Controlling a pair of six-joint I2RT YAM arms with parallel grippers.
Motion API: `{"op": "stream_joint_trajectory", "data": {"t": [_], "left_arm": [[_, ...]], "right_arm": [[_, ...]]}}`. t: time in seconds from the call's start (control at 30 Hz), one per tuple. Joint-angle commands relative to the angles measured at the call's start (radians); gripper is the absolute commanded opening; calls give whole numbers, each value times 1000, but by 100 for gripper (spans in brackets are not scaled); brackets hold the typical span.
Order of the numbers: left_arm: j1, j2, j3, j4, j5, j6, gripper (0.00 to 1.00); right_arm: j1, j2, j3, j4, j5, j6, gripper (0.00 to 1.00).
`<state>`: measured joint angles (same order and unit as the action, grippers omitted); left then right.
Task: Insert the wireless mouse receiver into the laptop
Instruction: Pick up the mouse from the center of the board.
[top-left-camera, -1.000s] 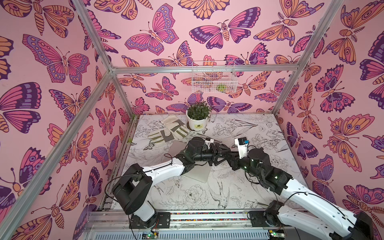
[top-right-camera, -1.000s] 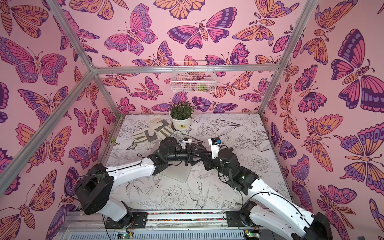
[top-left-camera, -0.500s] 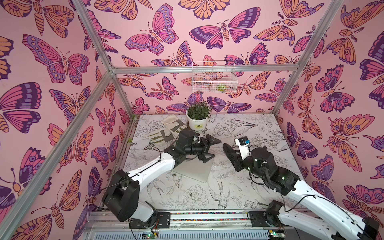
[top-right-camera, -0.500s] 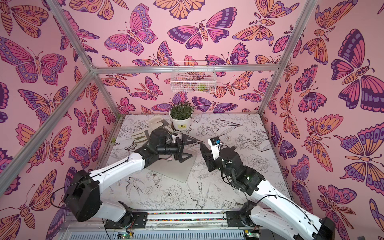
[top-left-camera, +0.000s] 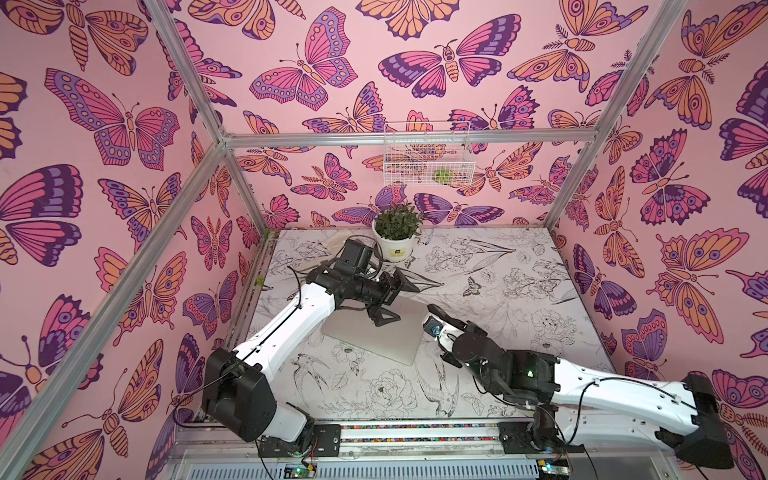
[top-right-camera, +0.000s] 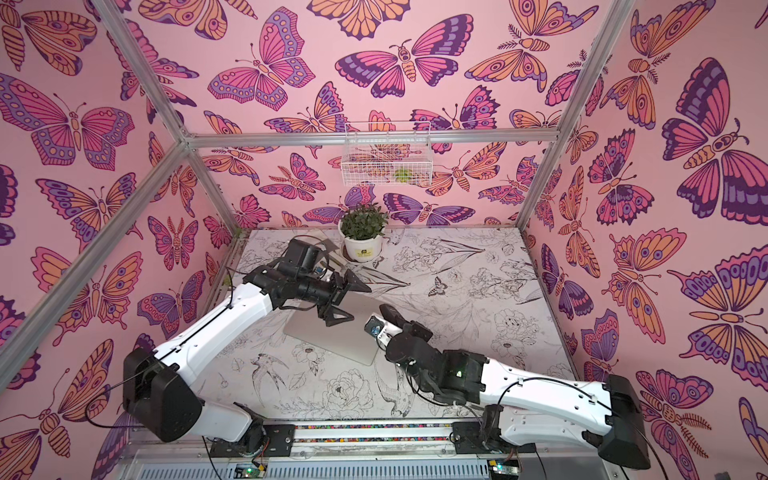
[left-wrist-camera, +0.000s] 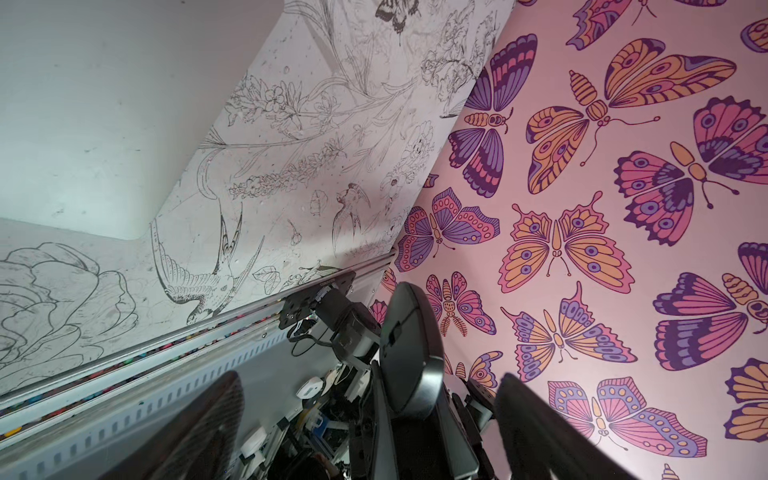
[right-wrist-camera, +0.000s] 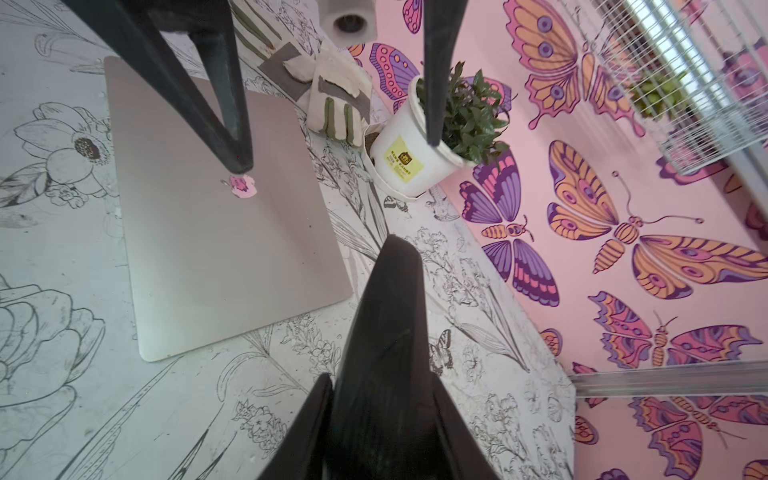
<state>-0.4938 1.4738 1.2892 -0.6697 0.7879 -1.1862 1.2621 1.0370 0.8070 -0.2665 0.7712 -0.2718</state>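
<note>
Left gripper (top-left-camera: 400, 302) is spread wide with nothing in it, hanging over the far half of the laptop (top-left-camera: 374, 343). In the right wrist view one of its fingers (right-wrist-camera: 216, 104) points down right at the pink logo (right-wrist-camera: 242, 185), but I can't tell if it actually touches the lid. Right gripper (top-left-camera: 442, 318) is clamped on the black mouse (left-wrist-camera: 409, 353), just beside the laptop's right edge. The wireless mouse receiver itself I can't make out in any view, so it's either too small or hidden.

Laptop is closed, lying flat and turned at an angle near the middle of the table (top-left-camera: 519, 299), which is white with black line drawings of flowers and birds. Behind the laptop, up against the back wall, there's a white pot with a green plant (top-left-camera: 397, 245), and a pair of pale work gloves (right-wrist-camera: 336, 104) just beside it. Higher up on that wall hangs a white wire basket (top-left-camera: 428, 160) with something green inside. All the walls (top-left-camera: 104, 124) are pink with big butterflies, held in aluminium frame bars (top-left-camera: 291, 140).
</note>
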Motion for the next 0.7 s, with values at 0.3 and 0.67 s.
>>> {"op": "stream_joint_trajectory", "data": {"t": [0.3,0.67], "left_arm": [[-70,72,3,133,66,-103,87],[-114,80,-14,195,75,-153,44]], "right_arm": [[57,90,72,84,62,-36,26],[57,75,52,148,89,-69,27]]}}
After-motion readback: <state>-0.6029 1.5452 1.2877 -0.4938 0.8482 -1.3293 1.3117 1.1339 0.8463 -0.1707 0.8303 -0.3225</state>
